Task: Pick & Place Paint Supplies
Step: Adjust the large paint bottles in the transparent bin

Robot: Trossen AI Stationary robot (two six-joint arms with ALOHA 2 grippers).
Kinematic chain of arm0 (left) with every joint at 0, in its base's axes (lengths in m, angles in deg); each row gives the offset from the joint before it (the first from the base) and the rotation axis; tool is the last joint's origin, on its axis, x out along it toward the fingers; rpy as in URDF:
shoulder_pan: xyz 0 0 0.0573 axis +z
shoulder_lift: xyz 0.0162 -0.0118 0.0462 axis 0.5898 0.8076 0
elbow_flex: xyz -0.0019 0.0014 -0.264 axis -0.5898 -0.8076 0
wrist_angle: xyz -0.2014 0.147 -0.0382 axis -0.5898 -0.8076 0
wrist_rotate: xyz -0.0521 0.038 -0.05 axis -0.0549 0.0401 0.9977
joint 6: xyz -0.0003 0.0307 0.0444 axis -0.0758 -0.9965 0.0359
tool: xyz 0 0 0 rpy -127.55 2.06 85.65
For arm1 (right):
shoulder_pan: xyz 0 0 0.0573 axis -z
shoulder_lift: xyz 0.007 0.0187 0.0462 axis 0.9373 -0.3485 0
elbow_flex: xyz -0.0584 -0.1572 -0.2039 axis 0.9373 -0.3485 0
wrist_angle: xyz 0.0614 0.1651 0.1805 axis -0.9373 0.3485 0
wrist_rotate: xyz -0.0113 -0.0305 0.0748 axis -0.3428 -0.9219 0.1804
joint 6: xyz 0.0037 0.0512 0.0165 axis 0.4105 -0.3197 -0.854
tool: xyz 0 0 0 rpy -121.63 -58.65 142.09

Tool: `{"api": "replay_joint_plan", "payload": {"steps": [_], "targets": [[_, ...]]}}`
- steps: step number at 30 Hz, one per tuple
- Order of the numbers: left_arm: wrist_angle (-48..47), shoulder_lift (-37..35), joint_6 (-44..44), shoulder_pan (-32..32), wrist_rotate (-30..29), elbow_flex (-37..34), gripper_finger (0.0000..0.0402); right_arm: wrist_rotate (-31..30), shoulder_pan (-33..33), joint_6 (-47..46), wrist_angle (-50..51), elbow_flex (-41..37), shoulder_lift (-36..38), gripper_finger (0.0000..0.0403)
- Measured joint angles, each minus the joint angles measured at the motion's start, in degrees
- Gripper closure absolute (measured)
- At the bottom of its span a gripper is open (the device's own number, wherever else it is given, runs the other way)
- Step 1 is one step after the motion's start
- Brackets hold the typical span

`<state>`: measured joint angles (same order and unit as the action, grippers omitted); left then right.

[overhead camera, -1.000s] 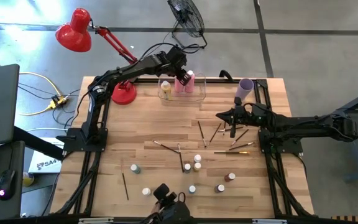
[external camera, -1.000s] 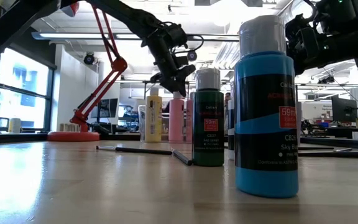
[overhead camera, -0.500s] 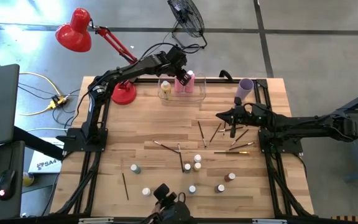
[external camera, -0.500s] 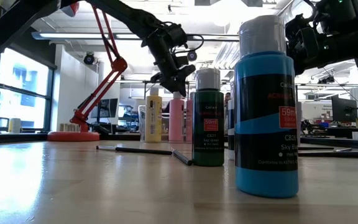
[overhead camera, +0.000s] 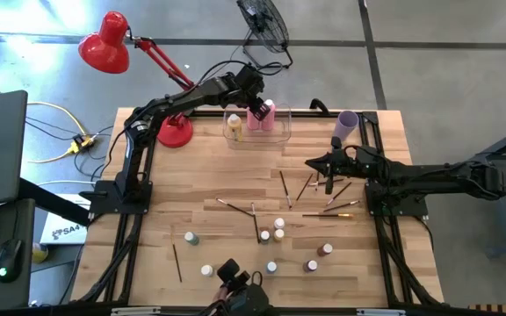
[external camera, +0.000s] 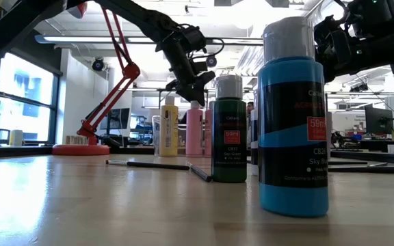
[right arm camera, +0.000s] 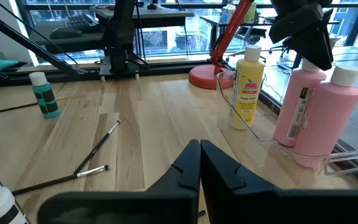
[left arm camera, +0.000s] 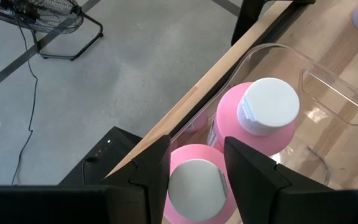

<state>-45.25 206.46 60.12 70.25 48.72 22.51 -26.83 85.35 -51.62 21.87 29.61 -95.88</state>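
A clear bin (overhead camera: 281, 132) stands at the table's far edge. In it stand a yellow bottle (overhead camera: 234, 123), a pink bottle (left arm camera: 266, 112) and a second pink bottle (right arm camera: 294, 106). My left gripper (left arm camera: 196, 168) reaches down over that second one, its fingers on either side of the white cap. My right gripper (overhead camera: 310, 162) hangs shut over the table's right half, above loose paintbrushes (overhead camera: 285, 189), touching nothing. Several tiny white-capped bottles (overhead camera: 278, 225) stand upright nearer the front edge. My left gripper has the pink bottle's white cap (left arm camera: 194, 183) pinched between its two fingers, one on each side. The fingers come slanting down from the table's left. The bottle stands upright inside the bin, its base down at the level of the bin's floor (external camera: 193, 152).
A lilac cup (overhead camera: 347, 124) lies right of the bin. A red lamp's base (overhead camera: 174, 130) sits left of it. More brushes (overhead camera: 176, 262) and small bottles (overhead camera: 190, 237) are scattered over the near half. A blue bottle (external camera: 293, 116) and a green one (external camera: 229, 130) stand close to the low camera.
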Motion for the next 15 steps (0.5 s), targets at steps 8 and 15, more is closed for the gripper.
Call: {"api": "replay_joint_plan", "payload": {"steps": [8, 15], "targets": [[-0.1, 0.0, 0.4, 0.0, 0.0, 0.0, 0.0254, 0.0, 0.0, 0.0, 0.0, 0.0, 0.0, 0.0401], [-0.2, 0.0, 0.0, 0.0, 0.0, 0.0, 0.0254, 0.0, 0.0, 0.0, 0.0, 0.0, 0.0, 0.0401]]}}
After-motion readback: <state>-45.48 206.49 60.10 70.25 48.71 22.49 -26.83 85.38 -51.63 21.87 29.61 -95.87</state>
